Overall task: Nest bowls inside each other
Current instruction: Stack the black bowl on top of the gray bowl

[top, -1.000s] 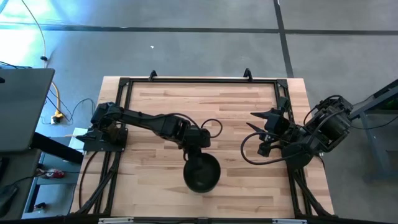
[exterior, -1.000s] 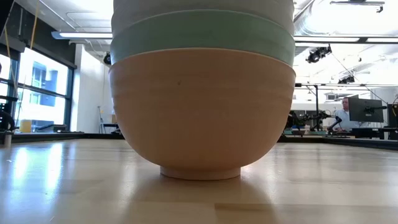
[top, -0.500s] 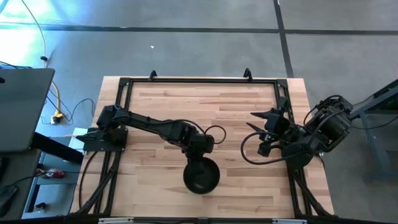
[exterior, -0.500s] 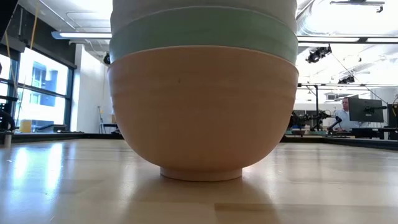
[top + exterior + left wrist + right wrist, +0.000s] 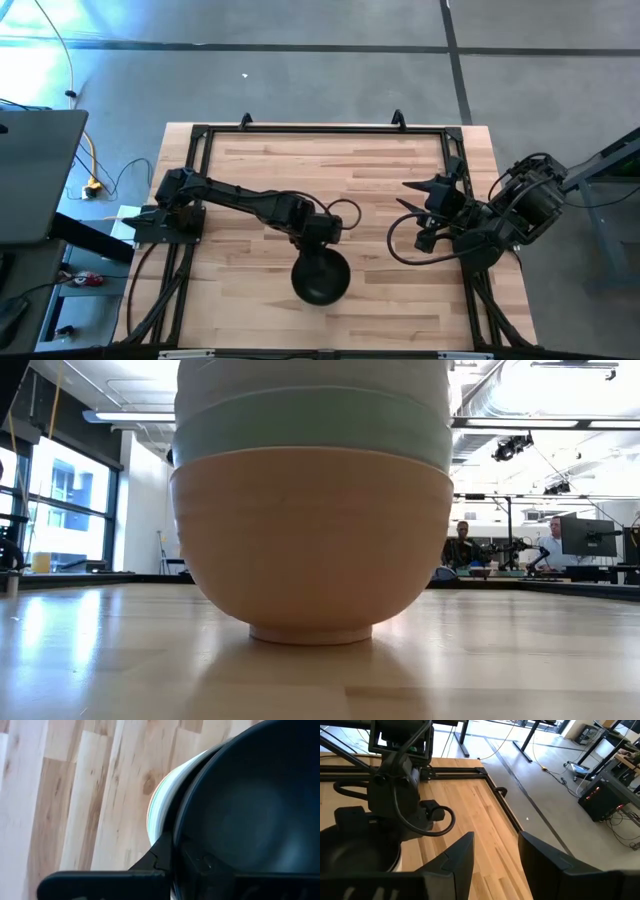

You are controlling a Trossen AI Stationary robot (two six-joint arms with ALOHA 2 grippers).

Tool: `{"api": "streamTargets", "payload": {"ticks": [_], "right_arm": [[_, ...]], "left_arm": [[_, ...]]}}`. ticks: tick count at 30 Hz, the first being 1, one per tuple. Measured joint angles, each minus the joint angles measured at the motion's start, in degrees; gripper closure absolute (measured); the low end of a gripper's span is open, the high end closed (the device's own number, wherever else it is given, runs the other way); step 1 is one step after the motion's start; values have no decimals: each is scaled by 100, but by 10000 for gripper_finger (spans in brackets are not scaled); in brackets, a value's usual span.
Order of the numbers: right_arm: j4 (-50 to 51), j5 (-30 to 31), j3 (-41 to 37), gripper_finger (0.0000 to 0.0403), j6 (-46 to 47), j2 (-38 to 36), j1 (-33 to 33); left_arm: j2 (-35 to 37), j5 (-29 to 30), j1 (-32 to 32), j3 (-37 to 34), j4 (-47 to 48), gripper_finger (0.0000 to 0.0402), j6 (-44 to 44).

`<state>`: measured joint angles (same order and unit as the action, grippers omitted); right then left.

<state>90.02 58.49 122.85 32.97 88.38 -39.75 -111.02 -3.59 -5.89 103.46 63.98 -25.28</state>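
A stack of bowls (image 5: 310,530) stands near the table's front centre on the peach-orange bowl's foot (image 5: 310,632). A mint green bowl (image 5: 310,425) sits in the peach one, with a white bowl (image 5: 310,375) above it. From above, the black bowl (image 5: 320,280) covers the top of the stack. My left gripper (image 5: 318,238) is shut on the black bowl, on its far side. My right gripper (image 5: 415,215) hangs open above the table's right side, with nothing between its fingers (image 5: 465,855). My left gripper holds the black bowl by its rim (image 5: 175,832) on the far side, one finger (image 5: 159,854) outside the wall and one inside. The fingers come steeply from above, slanting from the far side. The bowl sits upright within the pale rims (image 5: 159,805) of the stack below.
A black frame (image 5: 320,130) runs round the tabletop. Bare wood (image 5: 320,165) lies on the far side of the stack. My right arm's cable loops (image 5: 400,245) over the right part of the table. People sit at desks (image 5: 553,545) in the room beyond.
My left gripper has sunk with the black bowl, which now sits lower in the stack. The whole stack has slid a little toward the table's left edge and stays upright on its foot.
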Motion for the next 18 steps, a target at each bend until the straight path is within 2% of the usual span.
{"api": "streamTargets", "payload": {"ticks": [18], "right_arm": [[0, -27, 0, 256, 107, 0, 1]], "left_arm": [[9, 255, 75, 2, 264, 401, -4]]}}
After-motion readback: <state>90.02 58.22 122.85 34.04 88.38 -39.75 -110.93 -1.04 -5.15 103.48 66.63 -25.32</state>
